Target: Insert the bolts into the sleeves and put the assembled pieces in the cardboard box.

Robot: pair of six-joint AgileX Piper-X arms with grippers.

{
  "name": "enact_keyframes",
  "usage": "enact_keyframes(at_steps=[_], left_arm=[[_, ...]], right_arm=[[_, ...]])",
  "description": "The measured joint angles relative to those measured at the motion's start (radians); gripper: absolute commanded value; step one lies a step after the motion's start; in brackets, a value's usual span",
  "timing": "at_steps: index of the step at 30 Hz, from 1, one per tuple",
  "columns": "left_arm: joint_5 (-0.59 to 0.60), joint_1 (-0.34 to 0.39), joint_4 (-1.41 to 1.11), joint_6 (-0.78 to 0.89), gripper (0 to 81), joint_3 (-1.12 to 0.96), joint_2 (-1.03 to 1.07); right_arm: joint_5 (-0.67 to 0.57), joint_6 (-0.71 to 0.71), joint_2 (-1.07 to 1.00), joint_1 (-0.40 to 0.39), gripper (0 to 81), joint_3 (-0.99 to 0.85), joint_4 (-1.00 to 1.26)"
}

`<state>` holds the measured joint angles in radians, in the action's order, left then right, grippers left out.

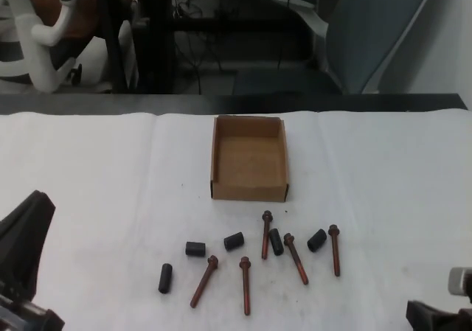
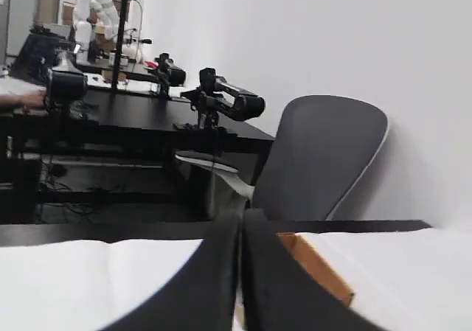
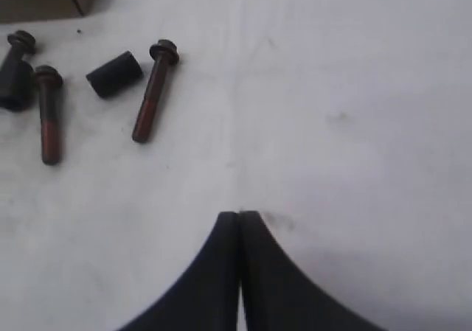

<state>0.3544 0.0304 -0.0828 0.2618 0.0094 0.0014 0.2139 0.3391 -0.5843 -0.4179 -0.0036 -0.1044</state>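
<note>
Several copper-coloured bolts, such as one [image 1: 204,281] and another [image 1: 335,249], lie loose on the white cloth with several short black sleeves [image 1: 234,241] among them. Behind them stands the open cardboard box [image 1: 249,191]. My left gripper [image 2: 241,217] is shut on nothing, raised and pointing level across the bench, with the box some way ahead to the right. Its arm [image 1: 22,250] sits at the near left. My right gripper [image 3: 240,215] is shut and empty over bare cloth, apart from a bolt [image 3: 153,91] and a sleeve [image 3: 114,74]. Its arm [image 1: 439,315] is at the near right.
White cloth [image 1: 391,169] covers the bench, with free room left and right of the box. Another bolt [image 3: 48,113] and sleeve [image 3: 15,84] lie farther from my right gripper. Office chairs [image 2: 317,161] and dark desks stand beyond the bench's far edge.
</note>
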Motion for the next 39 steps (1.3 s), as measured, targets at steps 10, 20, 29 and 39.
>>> enact_keyframes(at_steps=[10, 20, 29, 39], left_arm=[[0.028, 0.0, 0.022, 0.134, 1.7, 0.0, 0.0], [0.167, 0.0, 0.031, 0.464, 1.7, 0.0, -0.001], [0.27, 0.0, 0.307, 0.314, 1.3, -0.079, 0.016], [0.147, 0.091, 0.479, 0.065, 44.2, -0.312, 0.421]], right_arm=[[-0.042, 0.169, 0.0, 0.0, 0.0, 0.0, 0.218], [-0.207, 0.425, 0.0, 0.0, 0.0, 0.003, 0.311], [-0.479, 0.288, -0.011, 0.0, 18.8, -0.121, 0.23], [-0.214, 0.038, -0.229, 0.0, 44.2, -0.565, -0.409]])
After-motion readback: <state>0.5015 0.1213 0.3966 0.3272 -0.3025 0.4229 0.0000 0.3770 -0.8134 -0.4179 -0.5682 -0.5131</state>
